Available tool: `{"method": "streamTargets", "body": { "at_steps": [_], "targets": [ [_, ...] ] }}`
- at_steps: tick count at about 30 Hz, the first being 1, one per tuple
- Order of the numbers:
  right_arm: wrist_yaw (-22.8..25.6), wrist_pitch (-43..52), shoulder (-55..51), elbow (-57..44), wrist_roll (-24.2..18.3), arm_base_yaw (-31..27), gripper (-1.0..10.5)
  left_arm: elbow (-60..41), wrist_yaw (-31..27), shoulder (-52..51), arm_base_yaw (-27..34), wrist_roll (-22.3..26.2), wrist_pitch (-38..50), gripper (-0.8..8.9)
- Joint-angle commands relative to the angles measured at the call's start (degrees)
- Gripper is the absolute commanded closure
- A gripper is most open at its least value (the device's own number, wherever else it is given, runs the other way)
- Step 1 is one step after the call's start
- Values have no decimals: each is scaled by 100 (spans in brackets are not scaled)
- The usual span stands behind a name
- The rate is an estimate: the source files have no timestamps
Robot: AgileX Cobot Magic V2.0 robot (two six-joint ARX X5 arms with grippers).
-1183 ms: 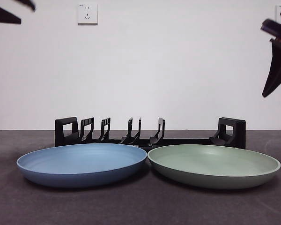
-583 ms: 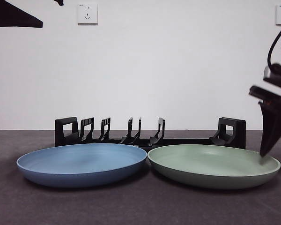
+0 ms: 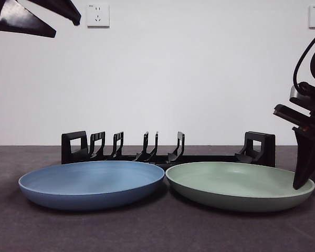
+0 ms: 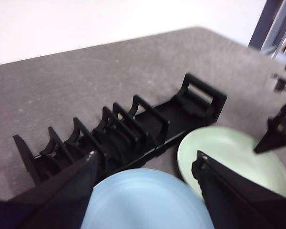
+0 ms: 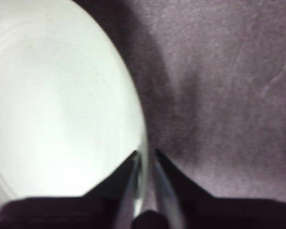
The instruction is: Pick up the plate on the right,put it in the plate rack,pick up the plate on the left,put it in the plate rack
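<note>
Neither plate has reached the plate rack (image 3: pixel 168 149) yet; every slot between its upright dividers stands bare in both the front view and the left wrist view, so the whole task is still ahead, though its first step appears to be under way.

The green plate (image 3: pixel 240 185) lies flat on the tabletop toward its right edge, just in front of the rack, its inner rim touching or all but touching the rim of the blue plate (image 3: pixel 92 183), which lies flat toward the left edge. The right gripper (image 5: pixel 145 157) is down at the green plate's outer rim: its wrist view shows one jaw inside the rim and one outside, the gap between them narrow and the rim running into it. Whether they already pinch the rim or sit just short of it cannot be told from the blur, but the plate rests level on the tabletop and has not been lifted.

The left gripper (image 4: pixel 143 167) hangs high above the blue plate near the tabletop's left edge, jaws spread wide and holding nothing, apparently waiting its turn.

Left to do, judging by this: secure and raise the green plate, stand it in a slot, then repeat with the blue one
</note>
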Motion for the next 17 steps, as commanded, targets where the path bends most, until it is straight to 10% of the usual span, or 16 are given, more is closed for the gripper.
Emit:
{"method": "streamTargets", "body": {
  "at_steps": [1, 17],
  "targets": [
    [33, 9, 33, 0, 140, 11, 964, 7, -153, 17, -262, 684, -87, 473],
    [-7, -986, -1558, 284, 485, 42, 964, 920, -820, 1056, -1801, 2223, -754, 474]
  ]
}}
